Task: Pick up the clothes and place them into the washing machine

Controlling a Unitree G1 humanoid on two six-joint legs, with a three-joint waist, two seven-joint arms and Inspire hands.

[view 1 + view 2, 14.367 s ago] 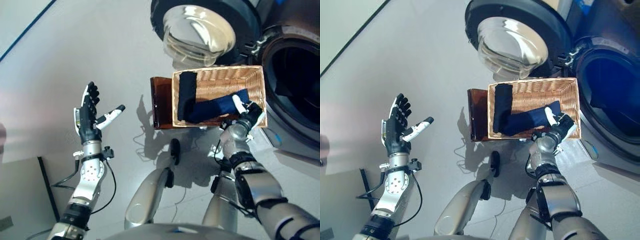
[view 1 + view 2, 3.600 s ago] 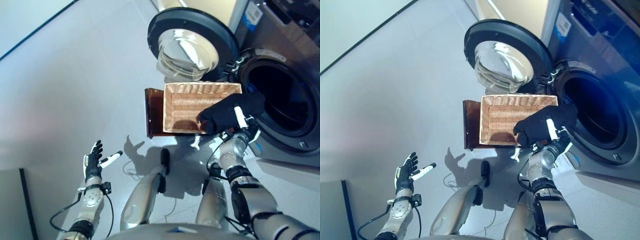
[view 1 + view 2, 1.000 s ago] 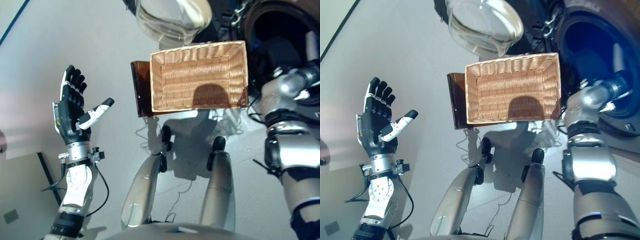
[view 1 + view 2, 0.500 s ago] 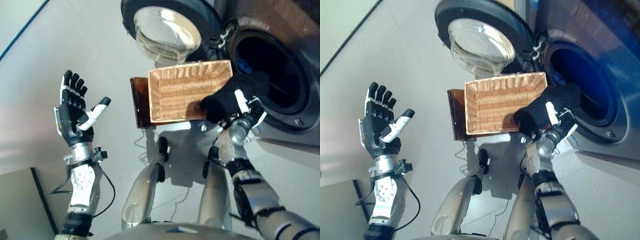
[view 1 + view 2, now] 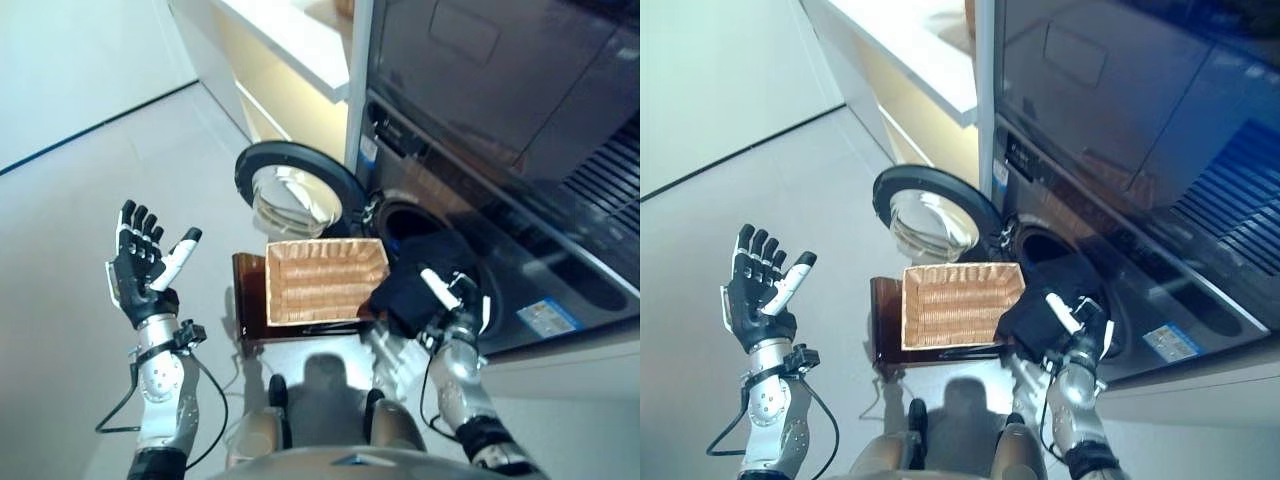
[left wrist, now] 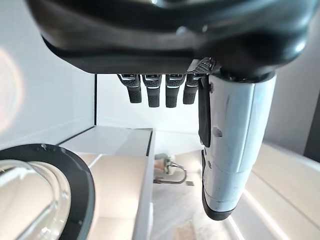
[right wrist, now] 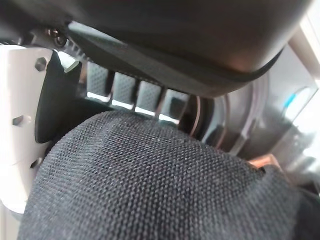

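My right hand is shut on a bundle of dark cloth and holds it at the right end of the wicker basket, just in front of the washing machine's round opening. In the right wrist view the cloth lies under the curled fingers. The basket rests on the low dark brown box and its woven bottom shows bare. My left hand is open, raised palm up at the left, away from the basket; its straight fingers hold nothing.
The machine's round glass door stands open behind the basket on its left. A pale counter with cupboards runs along the back. The dark machine front rises on the right. Grey floor lies to the left.
The camera has tilted up, so more of the machine and counter shows. My right hand still holds the dark cloth by the opening. My left hand stays raised and open.
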